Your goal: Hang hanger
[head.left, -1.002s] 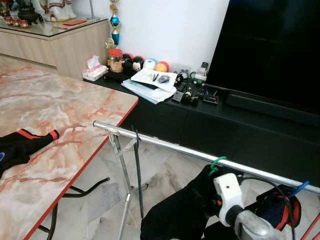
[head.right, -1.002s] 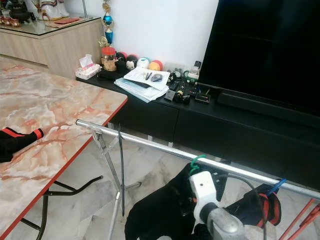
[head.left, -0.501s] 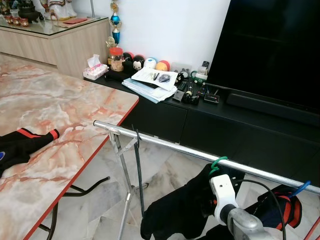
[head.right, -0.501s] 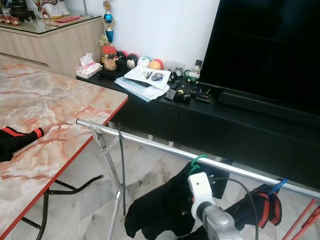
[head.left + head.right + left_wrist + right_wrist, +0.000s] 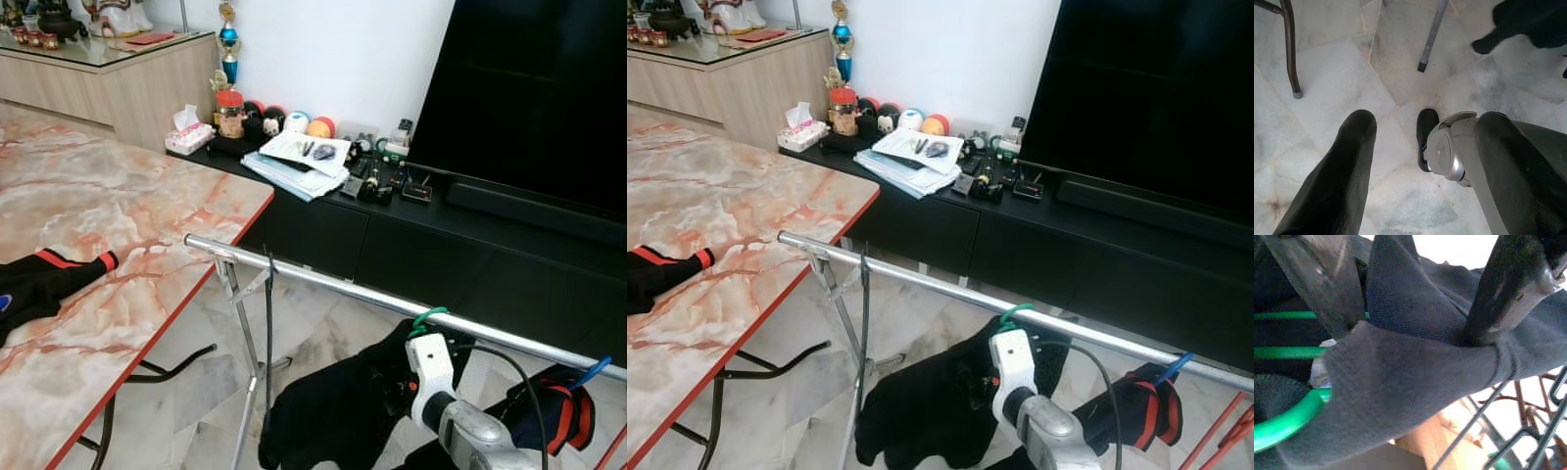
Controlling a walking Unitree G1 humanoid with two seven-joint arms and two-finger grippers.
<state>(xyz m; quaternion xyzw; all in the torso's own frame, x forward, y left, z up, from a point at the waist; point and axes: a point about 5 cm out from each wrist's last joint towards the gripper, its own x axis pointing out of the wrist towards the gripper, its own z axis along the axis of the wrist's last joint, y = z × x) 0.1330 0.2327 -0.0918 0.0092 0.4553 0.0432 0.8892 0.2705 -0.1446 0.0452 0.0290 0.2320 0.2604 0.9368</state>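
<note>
A green hanger's hook [image 5: 428, 318] sits over the silver rail [image 5: 323, 284] of a drying rack. A black garment [image 5: 333, 411] hangs from it below the rail. My right arm's white wrist [image 5: 429, 370] reaches up from the lower right into the garment. In the right wrist view my right gripper [image 5: 1413, 333] is open at the dark cloth, with the green hanger [image 5: 1288, 421] beside one finger [image 5: 1327, 279]. My left gripper [image 5: 1422, 117] hangs idle over the marble floor, fingers apart.
Another dark garment with red trim [image 5: 549, 416] hangs on a blue hook [image 5: 591, 369] further right. A marble table [image 5: 118, 215] with a black and red garment [image 5: 49, 279] stands at the left. Rack legs [image 5: 245, 352] stand beneath the rail. A black TV console [image 5: 323, 225] and TV [image 5: 549, 98] lie beyond.
My right wrist has dropped lower and shifted left under the rail. The black garment has swung out to the left with it. The green hook stays on the rail.
</note>
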